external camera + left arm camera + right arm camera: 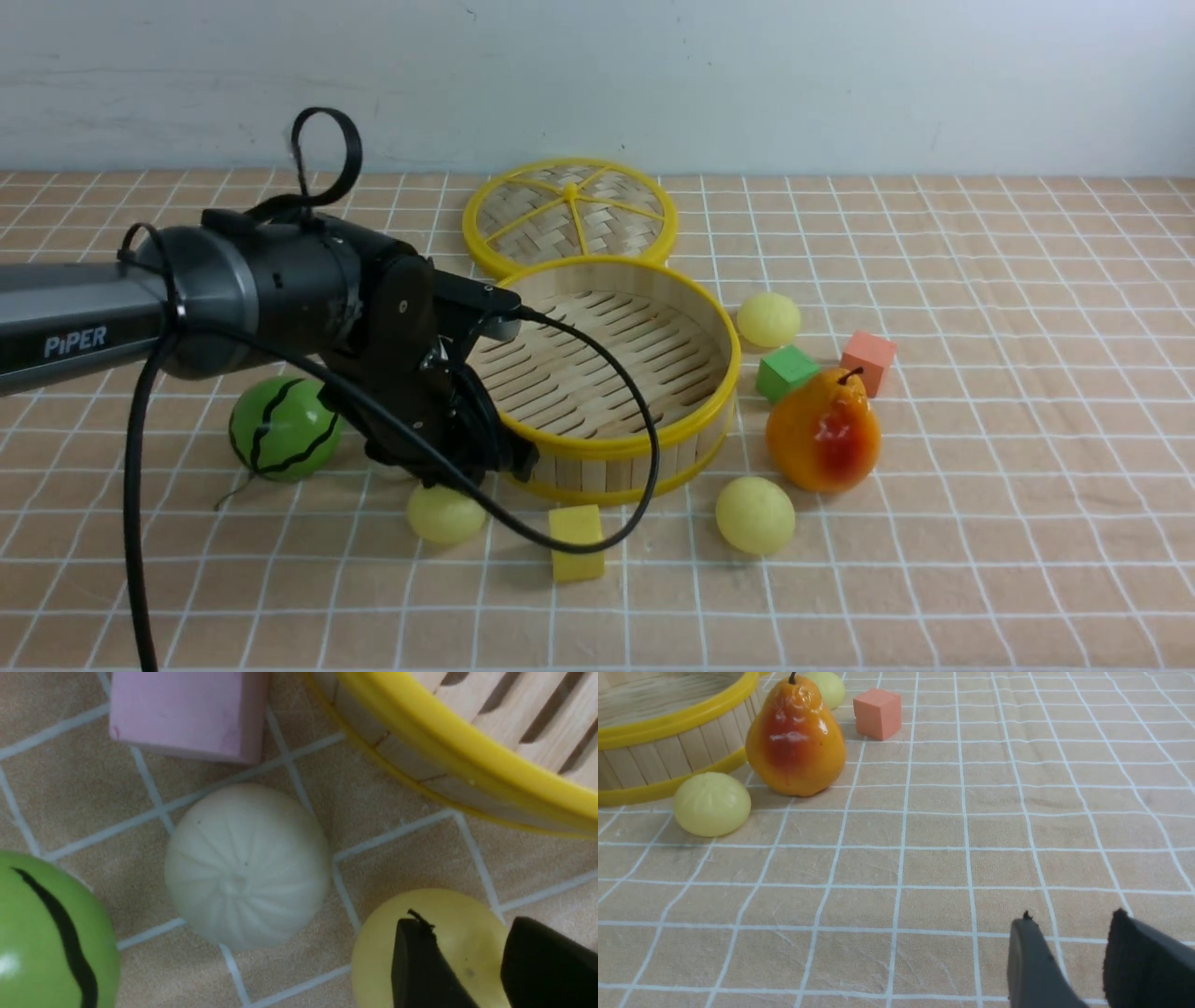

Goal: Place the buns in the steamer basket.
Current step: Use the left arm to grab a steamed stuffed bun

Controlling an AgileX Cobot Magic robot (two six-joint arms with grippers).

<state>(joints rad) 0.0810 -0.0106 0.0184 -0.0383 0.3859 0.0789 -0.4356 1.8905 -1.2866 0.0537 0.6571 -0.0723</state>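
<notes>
The steamer basket (597,469) stands mid-table with nothing in it. Three pale yellow buns lie around it on the cloth: one at its front left (445,514), one at the front right (754,514) and one on its right (768,319). My left gripper (450,469) hangs just above the front-left bun (448,933), jaws apart and open (467,924). An off-white bun (247,865) lies beside it; the arm hides it in the front view. The right gripper (1071,917) is open over bare cloth, well away from the nearest yellow bun (712,804).
A green striped watermelon ball (283,429) sits left of my left gripper and a pink cube (187,714) lies close by. A pear (823,429), green cube (786,371), orange cube (868,359) and yellow cube (576,541) surround the basket. The woven lid (569,210) lies behind.
</notes>
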